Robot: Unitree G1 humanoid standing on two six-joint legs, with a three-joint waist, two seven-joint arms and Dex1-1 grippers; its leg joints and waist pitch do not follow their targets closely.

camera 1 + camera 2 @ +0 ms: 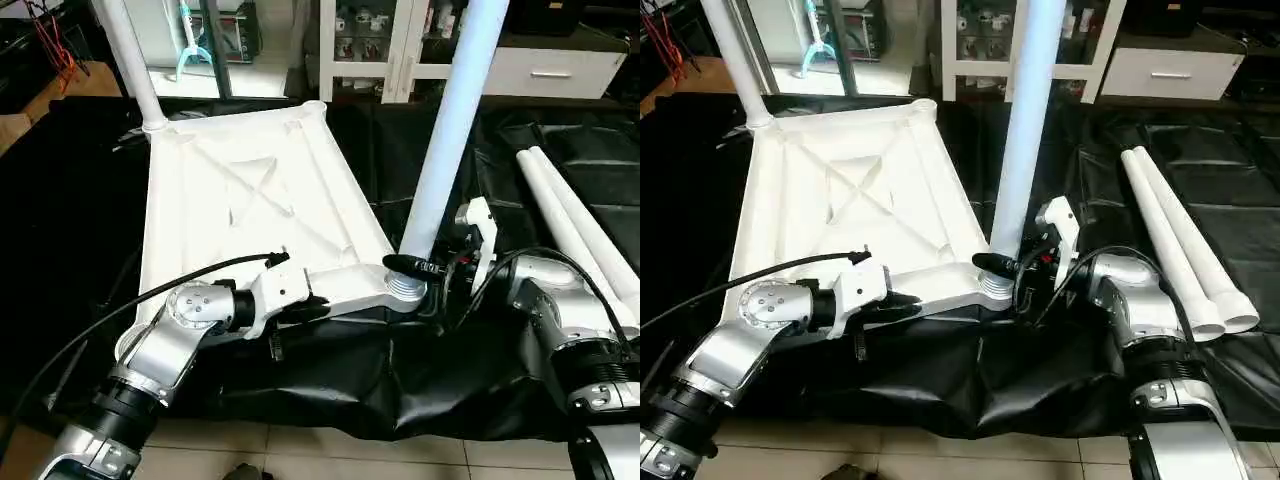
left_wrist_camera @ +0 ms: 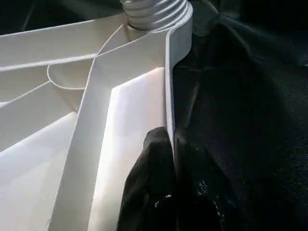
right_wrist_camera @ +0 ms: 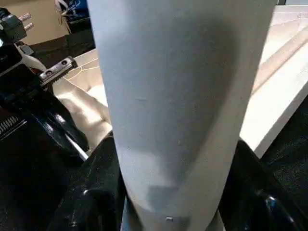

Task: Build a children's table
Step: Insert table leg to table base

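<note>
The right claw (image 1: 1012, 268) is clamped around the foot of an upright leg (image 1: 452, 130), one black finger on each side of the tube just above its ribbed end. That ribbed end (image 1: 405, 288) sits in the near corner socket of the white tabletop (image 1: 250, 200), and the leg rises from there, leaning slightly away from the slab.

The left claw (image 2: 168, 159) is pinched on the tabletop's near edge wall, one finger inside the rim and one outside on the dark side, a little along the rim from that same socket. Its silver forearm (image 1: 170, 335) lies over the near edge of the slab.

The tabletop lies underside up on a black sheet (image 1: 420, 385), its X-shaped ribs showing in the middle. At the far corner diagonally across from the held leg, a second leg (image 1: 130, 60) stands upright in its socket. Beyond the right claw, well apart from the tabletop, two loose legs (image 1: 1175, 235) lie side by side on the black sheet, touching along their length. Past the tabletop's far edge stands a white cabinet (image 1: 560, 65) with a drawer. Pale floor tiles (image 1: 330, 450) show at the sheet's near edge.
</note>
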